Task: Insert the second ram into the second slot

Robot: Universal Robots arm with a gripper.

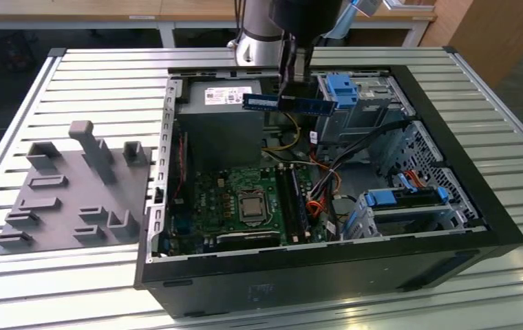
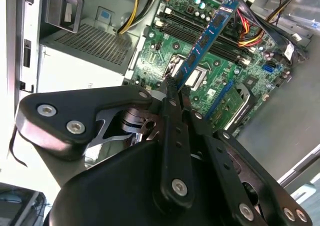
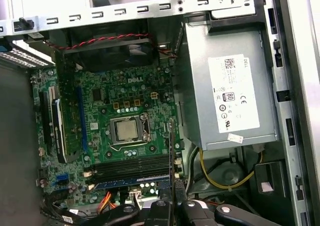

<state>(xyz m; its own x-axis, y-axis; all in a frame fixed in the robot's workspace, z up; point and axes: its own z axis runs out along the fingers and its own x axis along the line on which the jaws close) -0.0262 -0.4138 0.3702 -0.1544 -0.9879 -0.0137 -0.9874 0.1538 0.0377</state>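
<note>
Tool [image 1: 291, 95] hangs from the arm over the open computer case [image 1: 495, 206] in the exterior view, clamped on the middle of the second ram [image 1: 316, 105]. The blue stick is held level and on edge in the air, at twelve o'clock from the motherboard [image 1: 234, 199], near the power supply [image 1: 220, 124] and well apart from the memory slots [image 1: 291, 196]. The case lies on the slatted bench [image 1: 96, 75], with a grey fixture [image 1: 69, 199] at nine o'clock from it.

In the second wrist view, the second ram [image 2: 207, 33] juts out from the tool [image 2: 172, 86], with the motherboard [image 2: 165, 51] and processor socket [image 2: 200, 78] behind it.

In the first wrist view, the second ram [image 3: 171, 151] shows edge-on as a thin line running out from the tool [image 3: 172, 201], past the end of the memory slots [image 3: 132, 165] and beside the power supply [image 3: 230, 96].
</note>
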